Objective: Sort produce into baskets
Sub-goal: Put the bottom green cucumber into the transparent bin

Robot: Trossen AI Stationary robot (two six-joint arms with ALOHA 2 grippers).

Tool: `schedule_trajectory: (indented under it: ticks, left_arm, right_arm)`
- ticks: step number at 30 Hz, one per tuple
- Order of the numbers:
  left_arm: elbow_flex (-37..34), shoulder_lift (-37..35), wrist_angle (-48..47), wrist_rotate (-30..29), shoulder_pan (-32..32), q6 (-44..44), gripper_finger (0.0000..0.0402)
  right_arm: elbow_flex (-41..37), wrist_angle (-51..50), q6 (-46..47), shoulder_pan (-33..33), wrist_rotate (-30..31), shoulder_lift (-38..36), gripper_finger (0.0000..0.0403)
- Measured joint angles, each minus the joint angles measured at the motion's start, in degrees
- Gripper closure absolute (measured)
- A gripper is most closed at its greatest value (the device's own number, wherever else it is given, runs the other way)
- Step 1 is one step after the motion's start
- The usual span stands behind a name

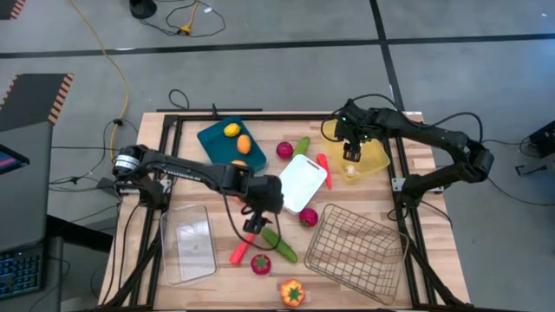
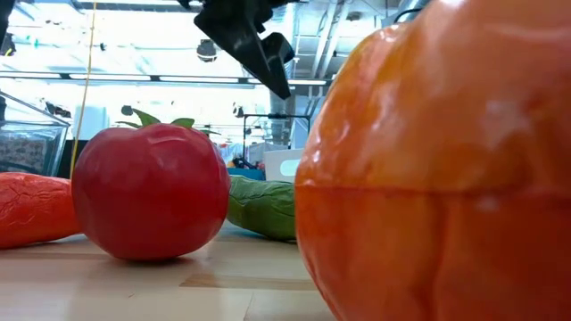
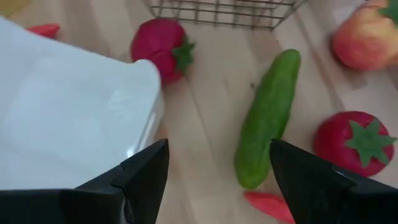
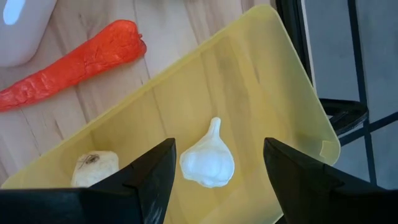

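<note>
From above, the left gripper (image 1: 257,222) hung centre frame over the cucumber (image 1: 279,244), jaws spread and empty, while the right gripper (image 1: 351,152) hovered upper right over the yellow tray (image 1: 375,161), also released. At table height, a tomato (image 2: 150,190) sat left, the pepper (image 2: 437,169) filling the right. Left wrist view: the cucumber lay just right of centre, nearer one finger, so centring both fingers across its width before closing looked wise. Right wrist view: garlic (image 4: 208,162) rested in the tray between the open fingers.
</note>
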Motion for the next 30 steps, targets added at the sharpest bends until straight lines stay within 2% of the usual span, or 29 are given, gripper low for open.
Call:
schedule_trajectory:
  ticks: [4,10,20,30]
  left_arm:
    - [-1.71,0.0,2.0,0.02,-1.9,0.73,0.0136]
    - [-8.56,0.06,7.98,-0.19,-3.44,-0.76,0.0136]
    - [-14.24,0.07,15.27,1.93,-4.78,-3.2,0.0136]
    - [-20.09,0.07,22.18,0.59,-5.63,-3.12,0.0136]
  right_arm:
    - [0.0,-0.01,-0.02,0.0,0.0,0.0,0.0132]
    - [0.0,-0.01,0.32,0.0,-0.02,0.0,0.0132]
    - [0.0,-0.02,0.93,0.0,-0.02,0.0,0.0132]
    - [0.0,-0.02,1.05,0.0,-0.02,0.0,0.0132]
